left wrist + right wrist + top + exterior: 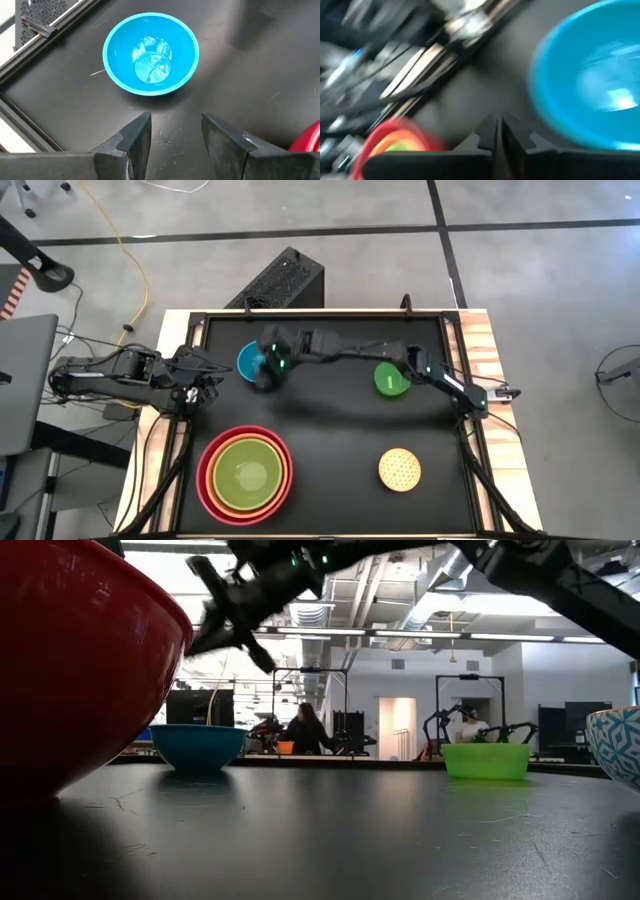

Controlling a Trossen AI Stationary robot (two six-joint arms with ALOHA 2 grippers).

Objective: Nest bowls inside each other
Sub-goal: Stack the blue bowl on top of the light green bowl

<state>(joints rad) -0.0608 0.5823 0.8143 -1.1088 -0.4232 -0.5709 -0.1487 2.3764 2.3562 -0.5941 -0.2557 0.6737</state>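
Note:
The blue bowl (247,358) (150,52) stands upright on its base at the far left of the black table. My right gripper (264,372) (497,131) hovers above the bowl's near right side, shut and empty, well clear of it in the low view (235,625). My left gripper (208,380) (175,120) waits open at the table's left edge, pointing at the blue bowl. The red bowl (245,472) holds the orange and lime green bowls nested inside. The small bright green bowl (390,379) and the patterned yellow bowl (399,469) stand alone on the right.
A raised black rim (320,313) runs around the table. A dark box (280,280) stands on the floor beyond the far edge. Bare table lies between the nested stack (80,660) and the green bowl (487,759). People sit in the room behind.

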